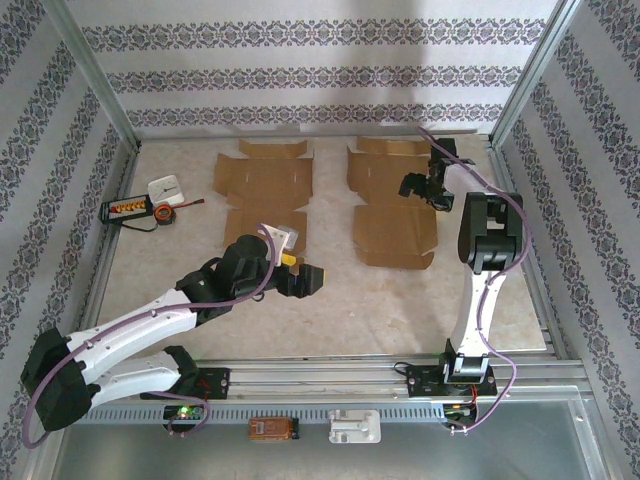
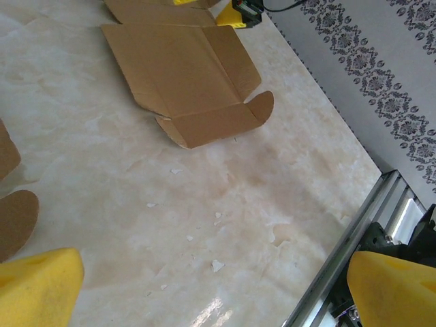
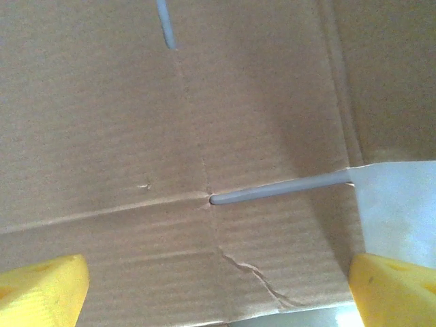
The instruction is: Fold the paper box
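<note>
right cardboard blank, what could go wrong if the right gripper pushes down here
1. The right blank has a crack below the slit. Pressing near it could tear the board.
2. It lies flat and unpinned. The left gripper is over bare table, so the open right gripper may just slide the sheet.

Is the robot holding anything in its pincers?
No, nothing is held. Both are open: the left pincer hovers over the table, the right pincer over a flat cardboard box.
</note>
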Controlling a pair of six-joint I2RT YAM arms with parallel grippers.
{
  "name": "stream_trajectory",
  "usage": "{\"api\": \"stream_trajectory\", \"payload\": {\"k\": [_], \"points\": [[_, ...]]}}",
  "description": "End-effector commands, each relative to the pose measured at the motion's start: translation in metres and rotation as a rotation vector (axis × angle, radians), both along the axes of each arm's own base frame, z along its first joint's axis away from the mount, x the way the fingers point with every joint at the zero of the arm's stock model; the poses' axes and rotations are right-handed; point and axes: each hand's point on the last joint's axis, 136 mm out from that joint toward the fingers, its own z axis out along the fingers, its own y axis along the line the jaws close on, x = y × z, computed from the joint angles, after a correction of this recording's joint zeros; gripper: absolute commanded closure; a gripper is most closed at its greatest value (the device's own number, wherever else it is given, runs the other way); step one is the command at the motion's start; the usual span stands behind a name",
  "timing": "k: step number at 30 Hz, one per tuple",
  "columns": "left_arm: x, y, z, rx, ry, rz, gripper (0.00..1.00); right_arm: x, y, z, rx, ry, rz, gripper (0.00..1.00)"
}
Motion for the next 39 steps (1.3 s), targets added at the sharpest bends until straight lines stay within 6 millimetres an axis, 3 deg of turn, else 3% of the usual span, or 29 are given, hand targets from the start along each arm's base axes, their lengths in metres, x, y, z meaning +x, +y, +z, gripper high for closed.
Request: {"api": "stream_trajectory", "payload": {"k": [1,9,13,15,18,21,27,31,35,39], "points": [[-0.004,0.006,-0.003,0.019,-0.003,0.014,0.01,0.003,-0.029,0.030,-0.053,-0.078,-0.101,0.02],[-0.002,0.007,-0.003,0.021,-0.014,0.025,0.01,-0.006,-0.047,0.023,-0.056,-0.057,-0.186,0.02],[-0.002,0.007,-0.003,0.024,-0.016,0.021,0.01,-0.004,-0.036,0.013,0.023,-0.042,-0.153,0.04],[-0.001,0.007,-0.003,0.025,-0.017,0.025,0.01,-0.001,-0.028,0.011,0.064,-0.038,-0.129,0.11],[-0.001,0.007,-0.005,0.028,-0.013,0.030,0.01,0.001,-0.021,0.011,0.096,-0.048,-0.111,0.33],[0.000,0.009,-0.007,0.028,-0.001,0.044,0.01,0.003,-0.012,0.012,0.128,-0.056,-0.073,0.49],[0.008,0.017,-0.006,0.054,0.014,0.117,0.01,-0.004,0.021,0.015,0.175,-0.052,0.001,0.76],[0.017,0.033,-0.007,0.084,0.042,0.225,0.01,-0.017,0.046,0.021,0.163,-0.072,0.053,0.97],[0.029,0.050,-0.012,0.090,0.114,0.326,0.01,-0.043,0.069,0.031,0.127,-0.108,0.104,1.00],[0.048,0.064,-0.014,0.106,0.162,0.395,0.01,-0.085,0.091,0.032,0.075,-0.149,0.169,1.00]]}}
